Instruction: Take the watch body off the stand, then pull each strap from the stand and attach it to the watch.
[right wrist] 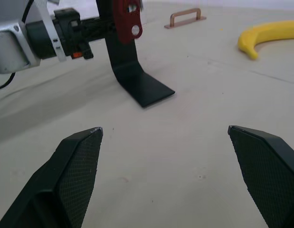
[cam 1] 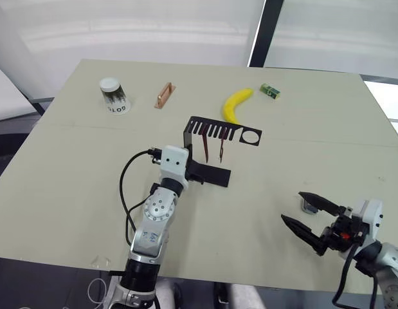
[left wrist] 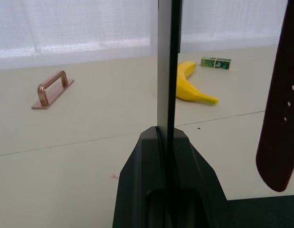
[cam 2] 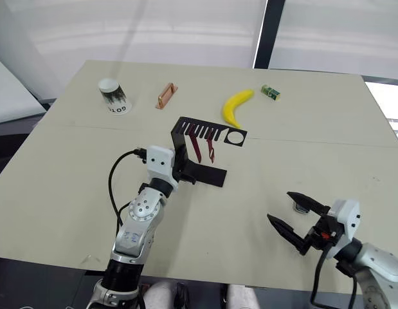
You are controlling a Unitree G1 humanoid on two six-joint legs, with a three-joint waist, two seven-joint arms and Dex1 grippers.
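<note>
**A:** Nearest us, what is the right gripper (cam 1: 292,206) doing?

**B:** Its jaws are spread wide with nothing between them. It hangs low over the worktop (cam 1: 70,193), well to the near right of the stand (cam 1: 208,172). The watch body (cam 1: 309,205) lies on the worktop just beside its far finger, so it is already off the stand.

**A:** And the left gripper (cam 1: 191,168)?

**B:** Its jaws are closed on the stand's upright back, down by the base. I judge that this grip braces the stand for the pull.

**A:** So a strap is next?

**B:** I think so. Both straps hang from the comb slots. The holed strap (left wrist: 279,104) is close to the upright, and the other strap (cam 1: 220,147) is further along the arm, toward the round hole.

**A:** How should it be done well?

**B:** Go for the outer strap first, since it is further from the left gripper. Pinch it high, close under the slot, because it is limp and a low grip would only bend it. Draw it out along the open end of the slot, not straight down. Keep the left grip firm so the stand does not tip or slide.

**A:** Is anything beyond the stand in the way?

**B:** No. The banana (cam 1: 236,104) and the handle (cam 1: 164,95) lie well behind the stand.
</note>
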